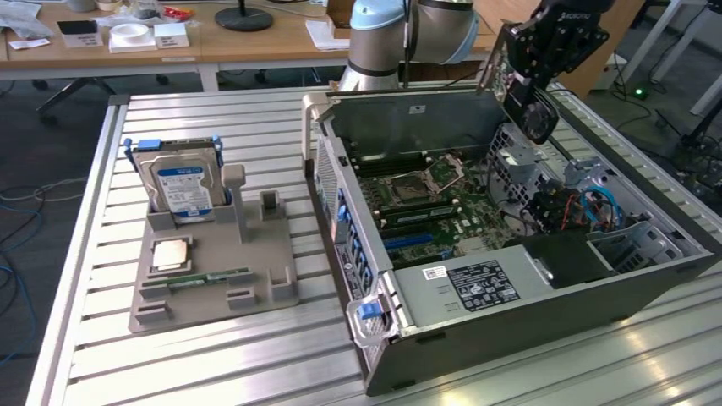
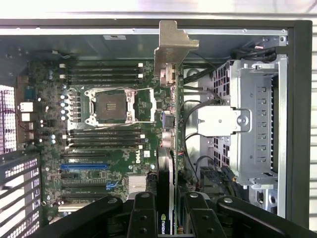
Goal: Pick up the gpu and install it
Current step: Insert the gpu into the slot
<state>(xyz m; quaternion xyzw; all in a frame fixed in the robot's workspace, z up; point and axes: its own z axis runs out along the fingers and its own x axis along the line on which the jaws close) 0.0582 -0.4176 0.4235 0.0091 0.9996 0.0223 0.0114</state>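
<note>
Exterior view: the gripper (image 1: pixel 528 78) grasps the gpu (image 1: pixel 539 117) and holds it on edge above the open computer case (image 1: pixel 530 330), toward the exterior view's right. A hard drive (image 1: pixel 181 186) stands in a grey holder (image 1: pixel 259 292), well apart at the exterior view's left.

Wrist view: the gripper (image 2: pixel 166 206) clamps the gpu (image 2: pixel 172 54) edge-on, over the strip between the motherboard (image 2: pixel 99 148) and the drive cage (image 2: pixel 257 124).
</note>
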